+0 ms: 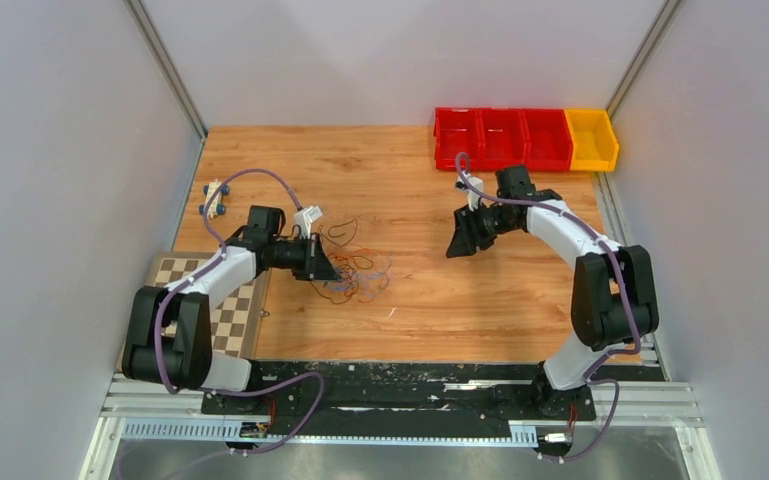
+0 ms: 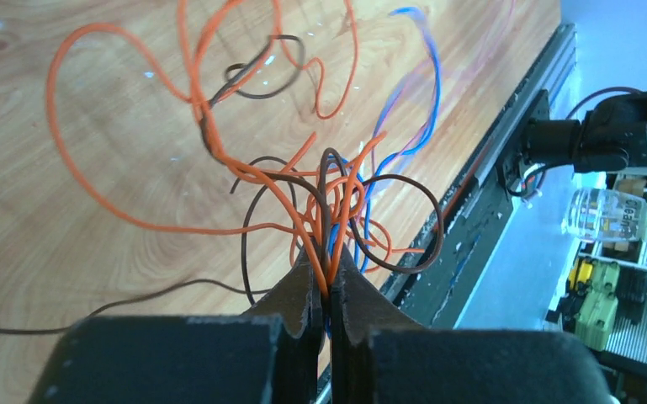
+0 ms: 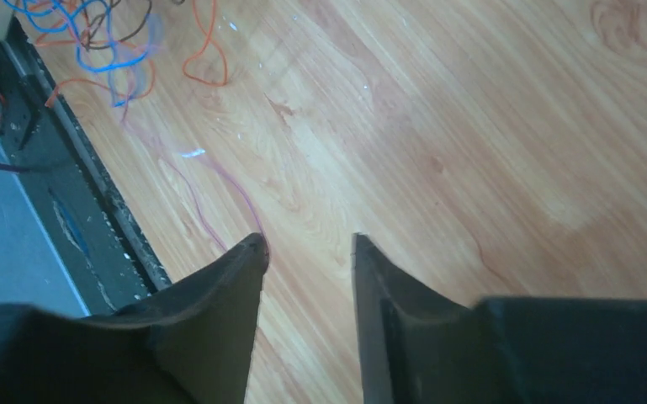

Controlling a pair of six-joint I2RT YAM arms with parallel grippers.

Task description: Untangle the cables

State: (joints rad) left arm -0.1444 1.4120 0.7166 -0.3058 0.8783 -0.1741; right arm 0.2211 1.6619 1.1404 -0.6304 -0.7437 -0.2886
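Note:
The cables (image 1: 362,276) are a loose tangle of thin orange, dark brown and blue wires on the wooden table, left of centre. My left gripper (image 1: 332,270) sits at the tangle's left edge. In the left wrist view its jaws (image 2: 330,271) are shut on a bunch of orange, brown and blue strands (image 2: 330,189), and the loops fan out beyond the tips. My right gripper (image 1: 457,245) hovers well to the right of the tangle. It is open (image 3: 310,244) with only bare wood between its fingers. A very thin pink-purple wire (image 3: 192,195) runs from the tangle (image 3: 92,34) to its left fingertip.
Three red bins (image 1: 500,138) and a yellow bin (image 1: 593,140) line the far right edge. A chessboard (image 1: 235,318) lies at the near left under the left arm. A small white and blue object (image 1: 215,198) rests at the far left. A black rail (image 1: 400,385) borders the near edge.

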